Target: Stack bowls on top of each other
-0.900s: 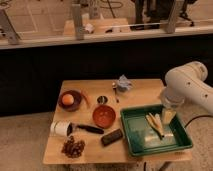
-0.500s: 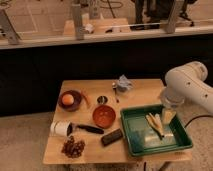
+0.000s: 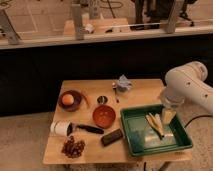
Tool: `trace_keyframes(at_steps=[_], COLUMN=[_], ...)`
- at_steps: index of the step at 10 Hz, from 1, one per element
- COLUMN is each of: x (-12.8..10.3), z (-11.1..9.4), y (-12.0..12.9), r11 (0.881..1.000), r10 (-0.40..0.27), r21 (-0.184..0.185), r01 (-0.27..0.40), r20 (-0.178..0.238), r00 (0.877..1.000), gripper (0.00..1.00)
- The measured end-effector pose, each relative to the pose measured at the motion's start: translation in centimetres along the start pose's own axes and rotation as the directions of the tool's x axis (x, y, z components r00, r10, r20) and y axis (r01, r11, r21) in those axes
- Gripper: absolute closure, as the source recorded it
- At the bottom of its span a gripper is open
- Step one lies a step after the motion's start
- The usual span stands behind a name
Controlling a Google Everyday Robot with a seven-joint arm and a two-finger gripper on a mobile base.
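A dark brown-maroon bowl [image 3: 70, 100] sits at the table's left with an orange fruit [image 3: 67, 99] inside it. An orange-red bowl [image 3: 104, 116] with a darker inner mark sits near the table's middle, apart from the first bowl. The white arm [image 3: 187, 86] reaches in from the right. My gripper [image 3: 168, 115] hangs over the right side of the green tray [image 3: 134, 140], well to the right of both bowls.
A small metal cup [image 3: 102, 100] stands just behind the orange-red bowl. A white roll [image 3: 60, 128], a black-handled tool [image 3: 90, 130], a dark bar [image 3: 112, 137] and a brown cluster [image 3: 73, 146] lie at the front. A crumpled bluish item [image 3: 123, 83] lies at the back. Yellow pieces [image 3: 154, 124] lie in the tray.
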Motion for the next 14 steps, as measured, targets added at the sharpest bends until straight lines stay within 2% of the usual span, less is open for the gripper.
trace_keyframes(at_steps=[9,11,12,13,14], x=[0.0,-0.1,-1.1,-2.8,-4.6], z=[0.0,0.1,0.2,0.5,0.7], y=[0.0,-0.7,-1.9,-3.5,-4.7], r11=[1.0,0.999,0.991,0.968,0.94], r10=[0.0,-0.041,-0.128,-0.247,-0.34], r21=[0.0,0.01,0.029,0.051,0.067], r01=[0.0,0.041,0.127,0.245,0.336], r20=[0.0,0.007,0.023,0.038,0.051], r00=[1.0,0.999,0.991,0.968,0.939], gripper=[0.2,0.2,0.2,0.2,0.2])
